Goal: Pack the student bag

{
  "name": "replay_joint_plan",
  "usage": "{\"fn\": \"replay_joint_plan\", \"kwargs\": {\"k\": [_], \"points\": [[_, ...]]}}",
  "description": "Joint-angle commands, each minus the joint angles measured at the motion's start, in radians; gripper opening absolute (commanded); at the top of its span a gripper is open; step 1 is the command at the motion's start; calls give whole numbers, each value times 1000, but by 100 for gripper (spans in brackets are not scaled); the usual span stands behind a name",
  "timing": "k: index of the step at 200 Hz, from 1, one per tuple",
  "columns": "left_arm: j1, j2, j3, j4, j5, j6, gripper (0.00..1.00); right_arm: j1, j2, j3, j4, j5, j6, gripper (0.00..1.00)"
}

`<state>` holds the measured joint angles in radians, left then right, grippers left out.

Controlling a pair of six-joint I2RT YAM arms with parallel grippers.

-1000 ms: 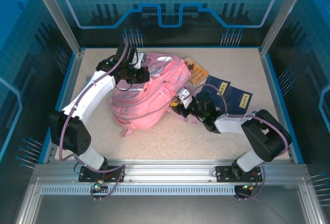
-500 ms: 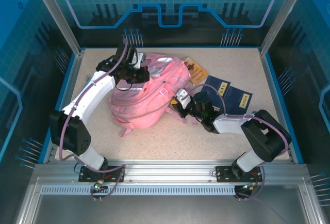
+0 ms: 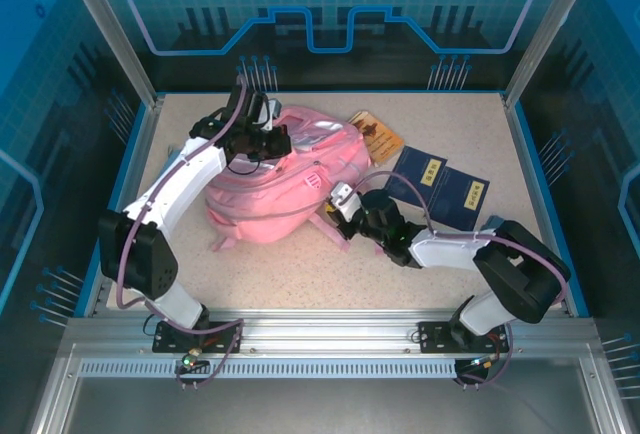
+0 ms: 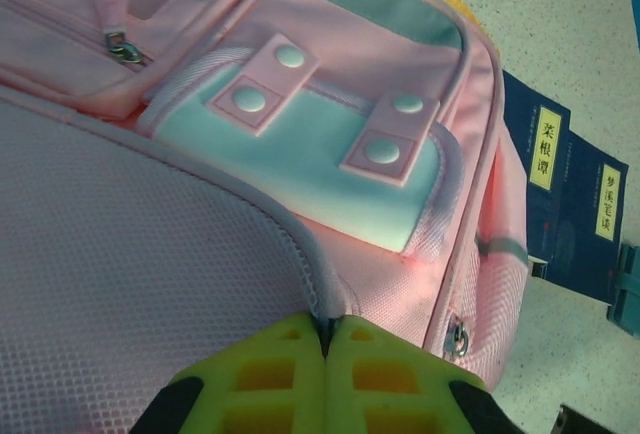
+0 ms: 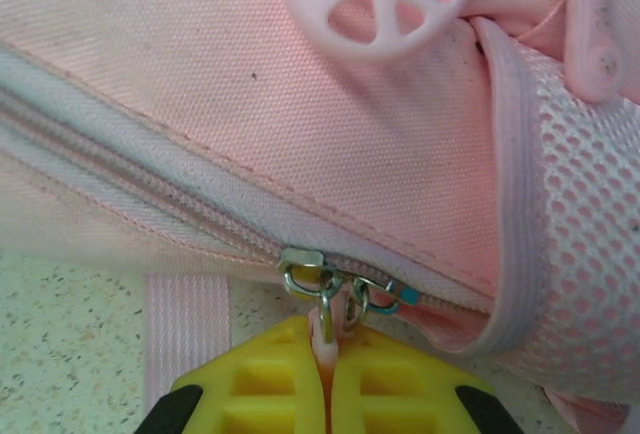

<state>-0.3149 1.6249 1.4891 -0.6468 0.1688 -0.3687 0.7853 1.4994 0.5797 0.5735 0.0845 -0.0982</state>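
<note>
Speckled surface, navy booklets at right, yellow labels in Chinese. The student bag lies left of centre, long axis near-left to far-right; left hand pinches its piping, right hand its zipper pull.

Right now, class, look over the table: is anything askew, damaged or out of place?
Nothing is spilled or damaged. Two dark blue books lie overlapping at a slant on the table right of the student bag, and an orange booklet pokes out from its far edge, partly hidden; none is packed yet.
</note>
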Motion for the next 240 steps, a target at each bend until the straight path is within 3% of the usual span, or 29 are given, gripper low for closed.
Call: {"fn": "replay_joint_plan", "kwargs": {"k": [1, 65, 93, 115, 169, 201, 240], "points": [[-21, 21, 8, 200, -68, -61, 0, 81, -21, 12, -48, 41, 31, 0], [-57, 53, -4, 203, -147, -54, 0, 82, -24, 43, -138, 184, 101, 0], [-60, 54, -11, 203, -181, -59, 0, 75, -34, 65, -218, 199, 138, 5], [-71, 62, -21, 221, -188, -89, 0, 75, -35, 74, -239, 164, 181, 0], [-108, 69, -42, 275, -230, -188, 0, 105, 8, 104, -157, 2, 204, 0], [-109, 62, -75, 299, -221, -219, 0, 37, -3, 89, -133, -31, 251, 0], [-104, 38, -50, 204, -208, -133, 0, -178, -16, 117, -248, -163, 209, 0]]}}
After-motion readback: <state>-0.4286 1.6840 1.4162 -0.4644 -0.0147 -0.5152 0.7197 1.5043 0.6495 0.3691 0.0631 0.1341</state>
